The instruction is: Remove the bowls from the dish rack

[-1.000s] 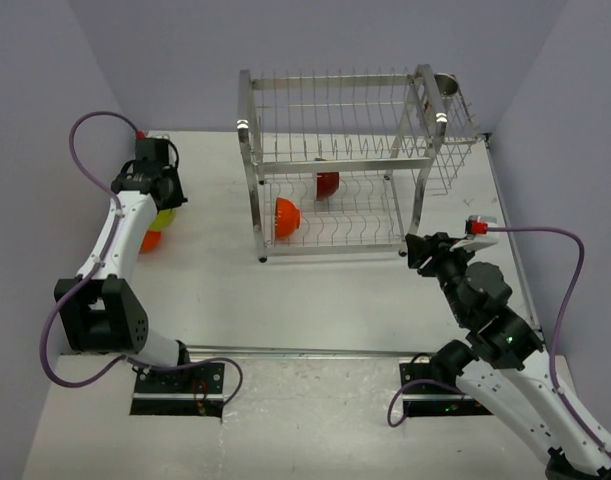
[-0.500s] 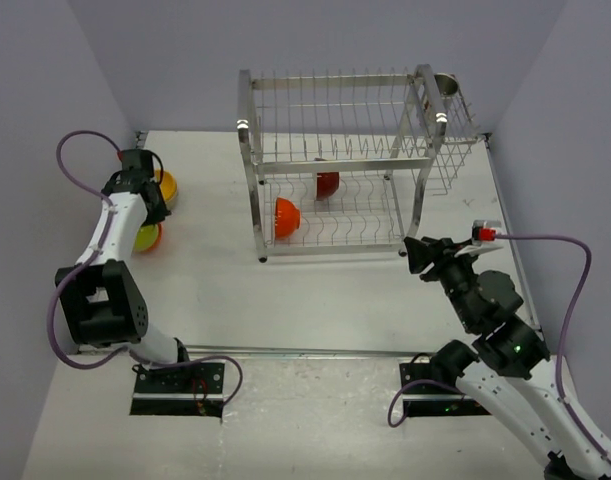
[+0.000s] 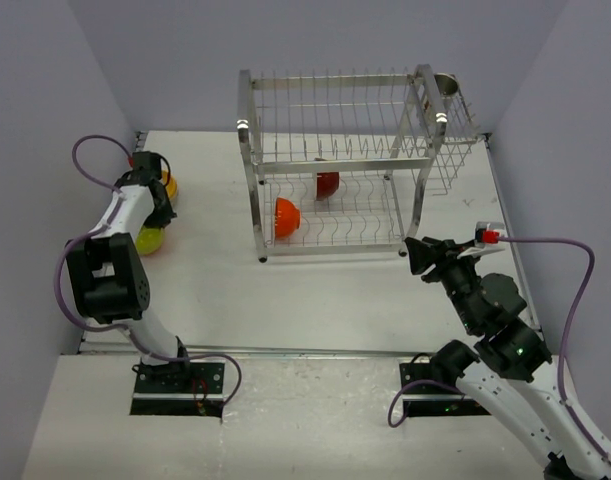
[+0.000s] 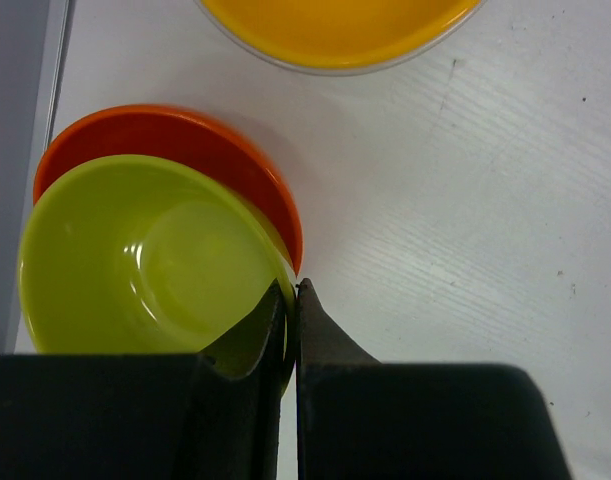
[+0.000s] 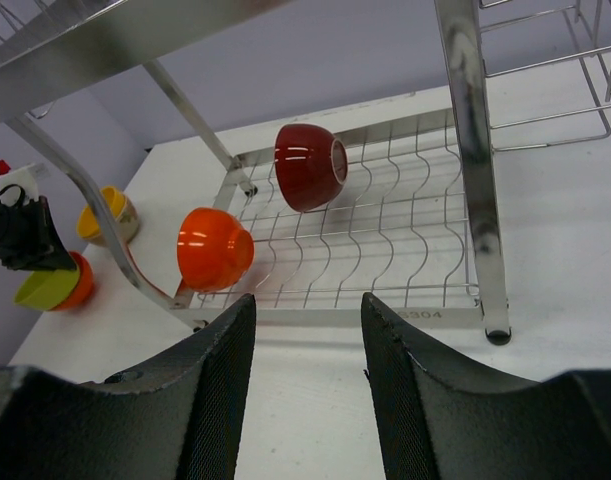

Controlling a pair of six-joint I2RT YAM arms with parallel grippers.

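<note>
My left gripper (image 4: 290, 290) is shut on the rim of the lime-green bowl (image 4: 135, 260), which sits in the orange-red bowl (image 4: 235, 160) at the table's far left (image 3: 148, 240). A yellow bowl (image 4: 335, 25) inside a clear bowl lies just beyond (image 3: 168, 185). The steel dish rack (image 3: 253, 150) holds an orange bowl (image 3: 285, 218) and a dark red bowl (image 3: 327, 184) on its lower tier. My right gripper (image 5: 307, 300) is open and empty in front of the rack's right post (image 3: 417, 255). The orange bowl (image 5: 213, 248) and dark red bowl (image 5: 308, 165) stand on edge.
A small metal cup (image 3: 447, 84) sits in the rack's side basket at the far right. The rack's upper tier holds nothing. Walls close in on the left and right sides of the table.
My left gripper has carried the lime-green bowl nearer and to the left, down onto the orange-red bowl. The yellow bowl is now uncovered. The right arm has barely moved.
</note>
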